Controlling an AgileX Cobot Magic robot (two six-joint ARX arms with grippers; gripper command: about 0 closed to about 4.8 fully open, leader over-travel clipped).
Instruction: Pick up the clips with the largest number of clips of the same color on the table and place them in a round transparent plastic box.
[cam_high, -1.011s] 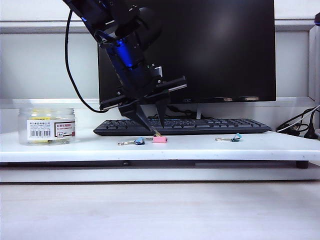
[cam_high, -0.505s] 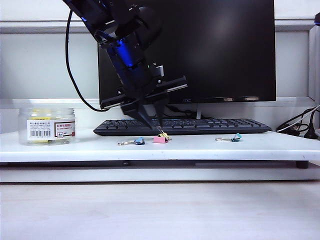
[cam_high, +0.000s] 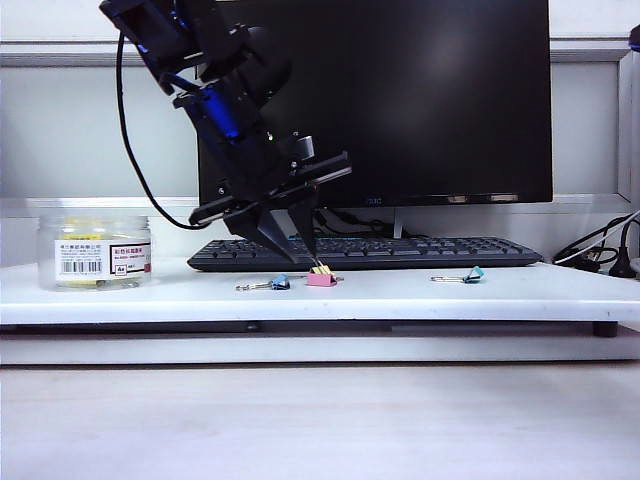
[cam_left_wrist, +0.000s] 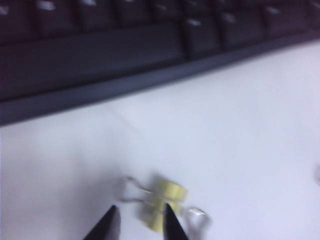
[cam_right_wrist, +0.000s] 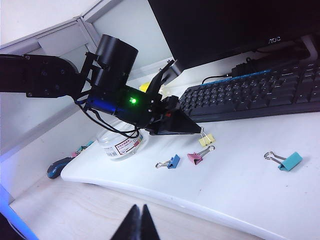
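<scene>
Your left arm is black with a blue band at the wrist, a green light glowing there, a black cable trailing at 9 o'clock, and slim, pointed black fingers.

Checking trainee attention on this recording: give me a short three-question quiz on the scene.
1. Multiple choice: the left gripper has its tips at which binder clip? A pink, B yellow, C blue.
2. True or false: in the exterior view the round transparent plastic box stands to the right of the keyboard.
3. Short answer: is the right gripper, back from the table, open or shut?

Key
1. B, the yellow binder clip.
2. False: the round transparent plastic box stands left of the keyboard.
3. Shut.
</scene>
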